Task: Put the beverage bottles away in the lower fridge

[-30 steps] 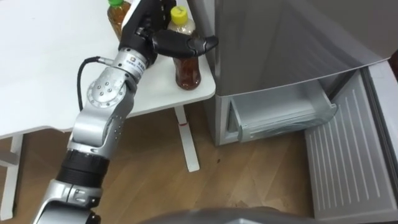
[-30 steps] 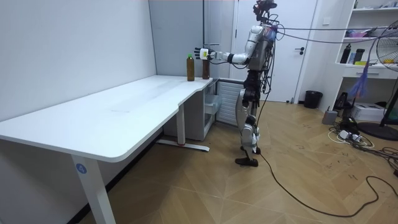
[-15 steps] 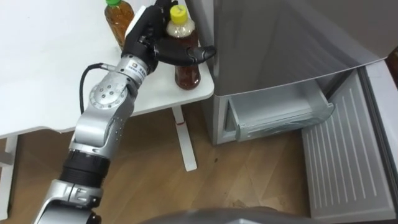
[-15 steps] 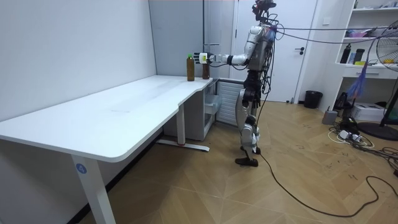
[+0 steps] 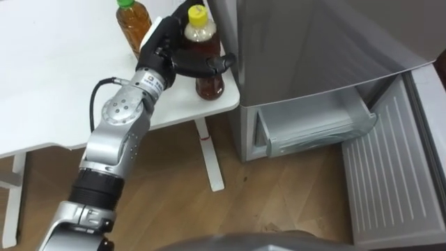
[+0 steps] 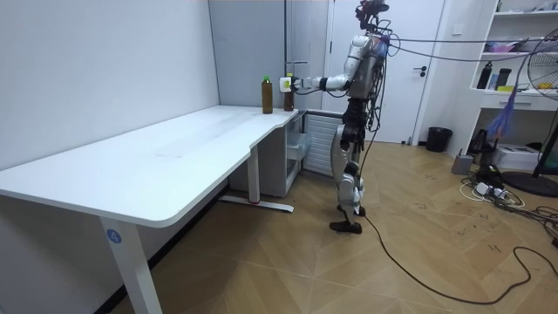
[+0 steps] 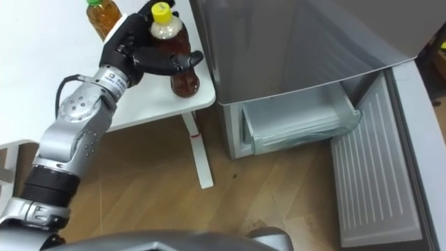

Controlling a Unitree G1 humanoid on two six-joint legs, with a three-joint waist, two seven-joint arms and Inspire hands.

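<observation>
Two tea bottles stand at the white table's (image 5: 56, 84) corner beside the grey fridge (image 5: 313, 42). The yellow-capped bottle (image 5: 209, 82) is nearest the fridge. My left hand (image 5: 162, 49) is just starting to close round its upper body, with the thumb reaching across the front and the fingers behind. The green-capped bottle (image 5: 132, 21) stands free just left of that hand. Below, the lower fridge drawer (image 5: 313, 125) is pulled out and its door (image 5: 390, 174) swings open to the right. In the room view I stand at the table's far end, with the left hand (image 6: 285, 84) at the bottles (image 6: 288, 94).
The table's leg (image 5: 209, 157) stands on wooden floor between the table and the fridge. The fridge's upper door is closed, close to the yellow-capped bottle's right side. Across the room view's right are a shelf (image 6: 523, 52), a fan and cables on the floor.
My left hand has moved in on the yellow-capped bottle, and its thumb is starting to close across the front. Both bottles stand where they were.
</observation>
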